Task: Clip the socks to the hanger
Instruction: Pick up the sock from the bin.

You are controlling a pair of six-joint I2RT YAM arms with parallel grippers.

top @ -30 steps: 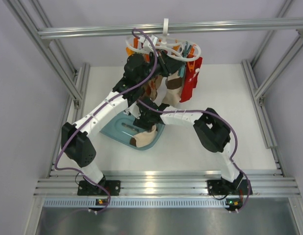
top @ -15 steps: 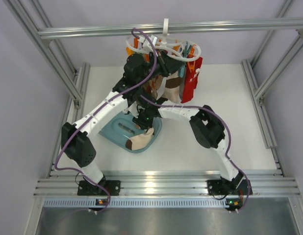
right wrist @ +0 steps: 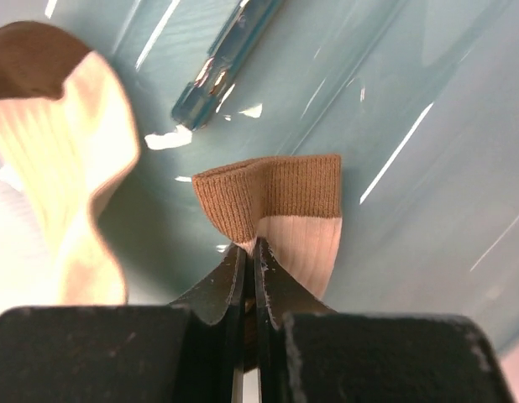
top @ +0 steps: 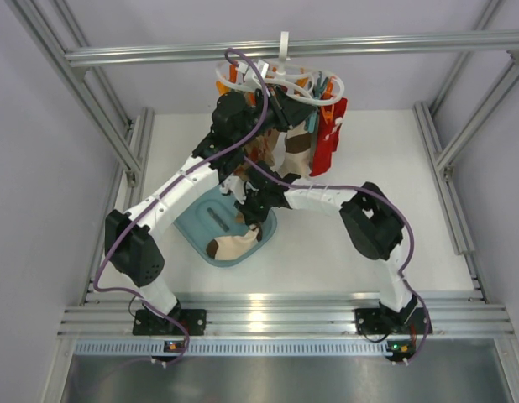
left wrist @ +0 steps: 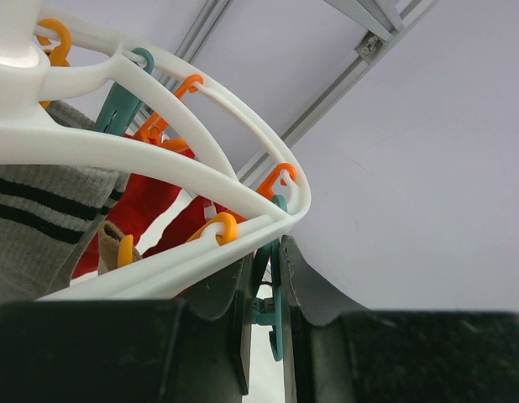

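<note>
The white ring hanger (top: 280,82) hangs from the top bar, and its rim (left wrist: 159,159) fills the left wrist view. My left gripper (left wrist: 272,256) is raised to the rim, shut on a teal clip peg (left wrist: 277,311). It shows in the top view as my left gripper (top: 272,105). A cream sock (top: 233,245) with a brown patch lies in the teal tray (top: 196,220). My right gripper (right wrist: 249,245) is shut on that sock's tan cuff (right wrist: 276,197). From above, my right gripper (top: 249,223) is down over the tray.
A red sock (top: 328,138), a cream-and-tan sock (top: 297,151) and a grey striped sock (left wrist: 33,218) hang from the hanger's pegs. Orange pegs (left wrist: 217,227) dangle along the rim. Aluminium frame rails (top: 117,126) border the white table on both sides and across the top.
My right gripper has closed on the sock's cuff in the tray. The sock has shifted and stretched out toward the tray's near left. The left arm has stayed at the hanger.
</note>
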